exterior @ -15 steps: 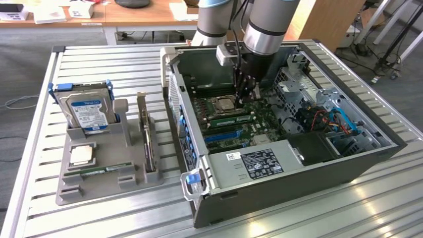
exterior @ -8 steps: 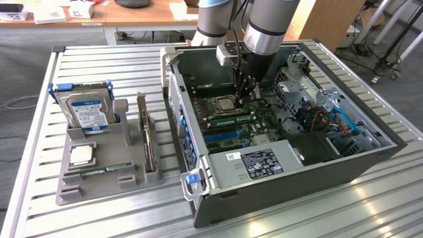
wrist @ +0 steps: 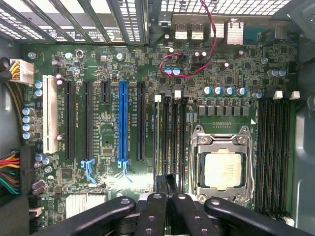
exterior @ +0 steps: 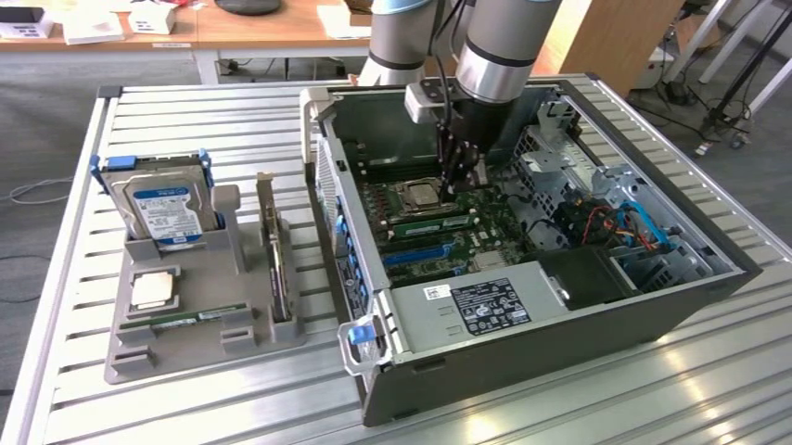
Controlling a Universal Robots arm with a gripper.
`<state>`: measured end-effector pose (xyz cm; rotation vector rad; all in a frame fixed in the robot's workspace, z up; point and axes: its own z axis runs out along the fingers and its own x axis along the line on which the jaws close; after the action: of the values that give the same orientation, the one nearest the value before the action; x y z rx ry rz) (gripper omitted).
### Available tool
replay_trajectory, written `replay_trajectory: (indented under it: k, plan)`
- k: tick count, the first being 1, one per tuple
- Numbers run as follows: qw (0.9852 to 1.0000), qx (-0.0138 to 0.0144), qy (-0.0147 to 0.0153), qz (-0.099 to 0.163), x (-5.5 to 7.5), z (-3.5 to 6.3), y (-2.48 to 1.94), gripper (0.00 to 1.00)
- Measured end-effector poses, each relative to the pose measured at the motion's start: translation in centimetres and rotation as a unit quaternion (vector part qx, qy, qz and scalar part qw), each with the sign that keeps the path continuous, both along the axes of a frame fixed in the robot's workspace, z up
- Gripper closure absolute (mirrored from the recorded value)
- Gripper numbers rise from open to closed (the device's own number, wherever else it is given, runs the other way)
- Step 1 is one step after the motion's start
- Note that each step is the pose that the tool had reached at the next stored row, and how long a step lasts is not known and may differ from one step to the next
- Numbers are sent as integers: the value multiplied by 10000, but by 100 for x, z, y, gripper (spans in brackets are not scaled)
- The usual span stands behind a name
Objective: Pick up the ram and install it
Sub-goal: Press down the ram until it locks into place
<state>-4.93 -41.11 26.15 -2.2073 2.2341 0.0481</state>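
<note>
My pincer (wrist: 165,209) is closed, its black fingers (wrist: 152,216) drawn together in the wrist view, and I cannot make out anything gripped between them. It hangs inside the open computer case (exterior: 693,287), directly above the green motherboard (wrist: 108,142), just beside the processor socket (wrist: 222,169) where a square silver chip sits under its metal frame. Immediately ahead of my fingers run the narrow black memory slots (wrist: 170,132) with white latches at their far ends; a green stick is seated in one of them. A second bank of black slots (wrist: 275,147) lies on the other side of the socket. Beyond these stand the long expansion slots, one of them blue (wrist: 122,123), and one white (wrist: 49,113), with a red wire looping near the far edge of the board. In the exterior view, my arm (exterior: 502,46) descends into the case from above. Well apart, toward the exterior view's left, a grey parts holder (exterior: 185,343) rests on the slatted metal table (exterior: 557,417). The ram (exterior: 198,322) stands on its long edge in that holder, a thin green stick near its front edge, just in front of a spare processor (exterior: 151,289). Behind them a hard drive (exterior: 165,211) with a blue-white label stands upright.
</note>
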Motion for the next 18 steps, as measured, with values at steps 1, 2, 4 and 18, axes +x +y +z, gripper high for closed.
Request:
replay_trajectory:
  k: [1,2,4,18]
  plan:
    - [10000,0,0,-25,0,0,0,89]
    - [10000,0,0,-64,0,0,0,89]
    - [9998,0,0,-181,0,0,0,89]
    - [9903,0,0,-1388,0,-3,0,89]
